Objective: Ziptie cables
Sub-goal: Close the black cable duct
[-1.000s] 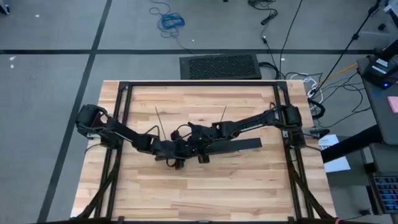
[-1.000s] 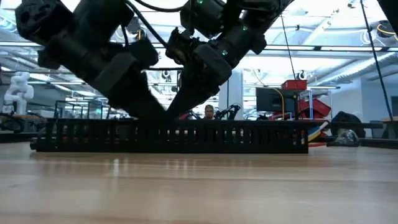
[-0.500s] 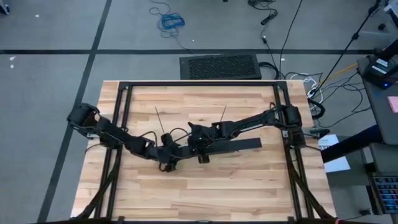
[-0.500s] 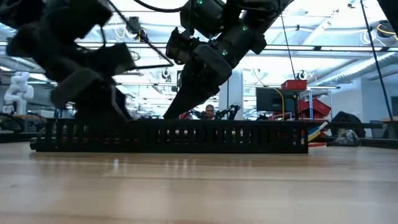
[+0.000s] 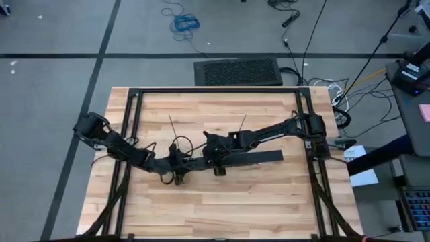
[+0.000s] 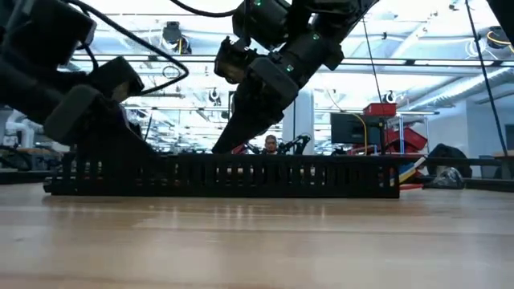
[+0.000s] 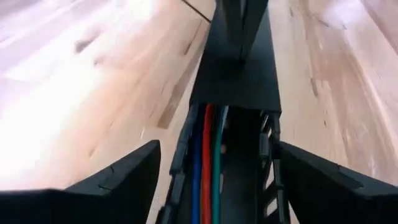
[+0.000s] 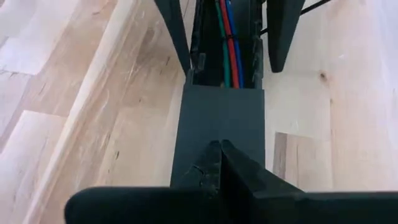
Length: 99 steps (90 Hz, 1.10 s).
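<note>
A long black slotted bar (image 5: 252, 158) lies across the table's middle. It is a channel, covered (image 8: 221, 112) at one stretch and open at another, where the red, green and blue cables (image 7: 208, 155) lie in it. My left gripper (image 7: 219, 149) is open near the bar's left end, one finger on either side of the open channel. My right gripper (image 8: 220, 146) is shut over the covered part near the bar's middle (image 5: 216, 161). Two thin dark zipties (image 5: 172, 126) (image 5: 240, 123) lie on the wood beyond the bar. My right gripper has its shut fingertips (image 8: 211, 163) down on the top of the bar's black cover (image 8: 219, 127), close to the cover's end where the cables show. The fingers slant down from the table's right and lie along the bar. The bar lies flat on the table.
A black frame (image 5: 215, 91) runs along the table's far edge and down both sides (image 5: 127, 134) (image 5: 310, 134). Coloured cords show in the background beyond the table. Bare wood (image 5: 222, 208) spreads between the bar and the near edge.
My left gripper has moved along the bar toward the table's left edge, away from my right gripper, and now sits lower near the bar's left end. My right gripper and the bar have stayed where they were.
</note>
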{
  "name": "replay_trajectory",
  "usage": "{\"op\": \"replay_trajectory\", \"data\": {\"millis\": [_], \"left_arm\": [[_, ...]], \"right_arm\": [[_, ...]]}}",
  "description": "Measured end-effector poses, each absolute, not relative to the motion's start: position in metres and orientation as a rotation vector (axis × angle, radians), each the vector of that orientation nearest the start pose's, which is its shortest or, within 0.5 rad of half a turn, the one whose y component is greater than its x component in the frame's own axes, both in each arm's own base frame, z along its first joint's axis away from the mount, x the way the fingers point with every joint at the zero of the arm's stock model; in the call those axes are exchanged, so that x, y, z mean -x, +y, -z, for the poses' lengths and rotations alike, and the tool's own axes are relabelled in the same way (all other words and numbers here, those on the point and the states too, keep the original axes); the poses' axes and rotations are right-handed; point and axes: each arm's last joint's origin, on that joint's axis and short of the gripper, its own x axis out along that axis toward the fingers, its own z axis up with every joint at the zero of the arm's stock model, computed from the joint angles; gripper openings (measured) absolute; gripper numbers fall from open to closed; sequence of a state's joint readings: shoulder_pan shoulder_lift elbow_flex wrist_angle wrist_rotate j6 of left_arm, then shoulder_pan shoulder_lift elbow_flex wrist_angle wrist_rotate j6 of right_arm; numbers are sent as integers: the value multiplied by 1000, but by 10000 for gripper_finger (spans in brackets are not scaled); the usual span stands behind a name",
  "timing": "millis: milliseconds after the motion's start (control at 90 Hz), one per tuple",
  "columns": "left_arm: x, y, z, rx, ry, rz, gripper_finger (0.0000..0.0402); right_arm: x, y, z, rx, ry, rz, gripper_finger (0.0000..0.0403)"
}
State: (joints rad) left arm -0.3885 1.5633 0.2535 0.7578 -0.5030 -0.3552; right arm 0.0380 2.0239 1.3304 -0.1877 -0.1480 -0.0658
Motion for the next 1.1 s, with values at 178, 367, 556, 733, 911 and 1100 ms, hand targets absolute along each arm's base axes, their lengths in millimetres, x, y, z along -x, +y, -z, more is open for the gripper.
{"op": "replay_trajectory", "data": {"millis": [178,367,556,733,911,1100], "left_arm": [[-212,-72,-90,98,496,-198,303],[-217,-74,-86,97,472,-185,303],[-218,-74,-85,97,468,-181,262],[-218,-74,-85,96,470,-180,220],[-218,-74,-85,97,471,-180,217],[-220,-75,-86,99,471,-172,216]], "right_arm": [[-423,21,-156,8,875,-208,0],[-423,21,-156,4,879,-217,0],[-423,21,-156,4,876,-217,0],[-423,21,-156,-7,874,-210,0],[-425,22,-159,-18,839,-208,0],[-442,24,-146,-35,711,-259,0]]}}
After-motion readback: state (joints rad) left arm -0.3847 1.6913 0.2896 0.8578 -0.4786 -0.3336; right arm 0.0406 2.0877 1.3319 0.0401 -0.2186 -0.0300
